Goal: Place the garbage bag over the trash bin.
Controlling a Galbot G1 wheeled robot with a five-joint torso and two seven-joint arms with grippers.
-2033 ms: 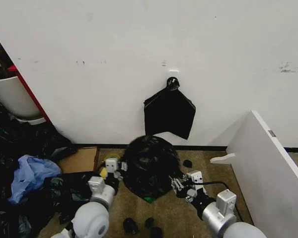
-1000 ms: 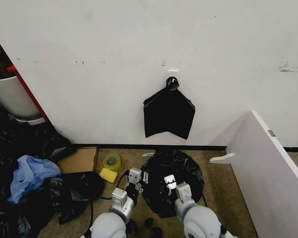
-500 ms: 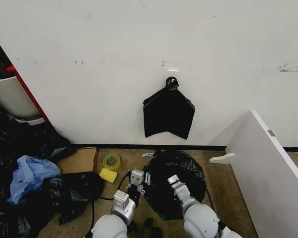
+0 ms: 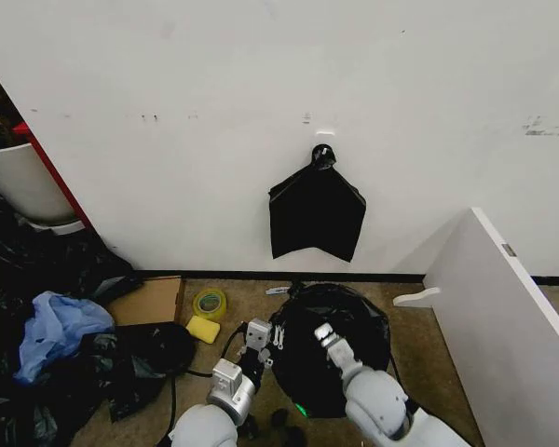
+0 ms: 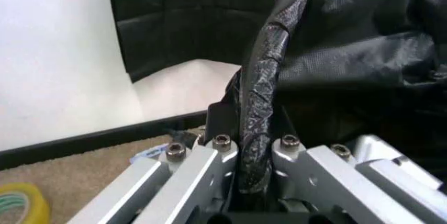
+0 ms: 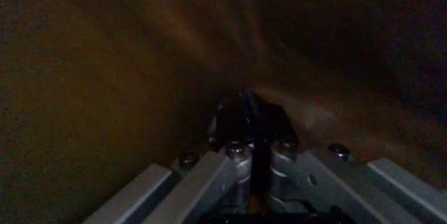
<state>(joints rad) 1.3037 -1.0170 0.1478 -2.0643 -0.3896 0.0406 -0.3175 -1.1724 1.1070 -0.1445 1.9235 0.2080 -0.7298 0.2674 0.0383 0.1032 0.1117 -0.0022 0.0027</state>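
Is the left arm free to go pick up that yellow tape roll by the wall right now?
Probably not as things stand. The tape roll lies unobstructed on the floor, but the left gripper is shut on a fold of the garbage bag, so it would have to let go first.

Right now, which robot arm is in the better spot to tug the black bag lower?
Probably the left. Its end effector is pinching the rolled edge of the garbage bag on the outside. The right end effector is down inside the open bag, shut on plastic, so its pull looks less direct.
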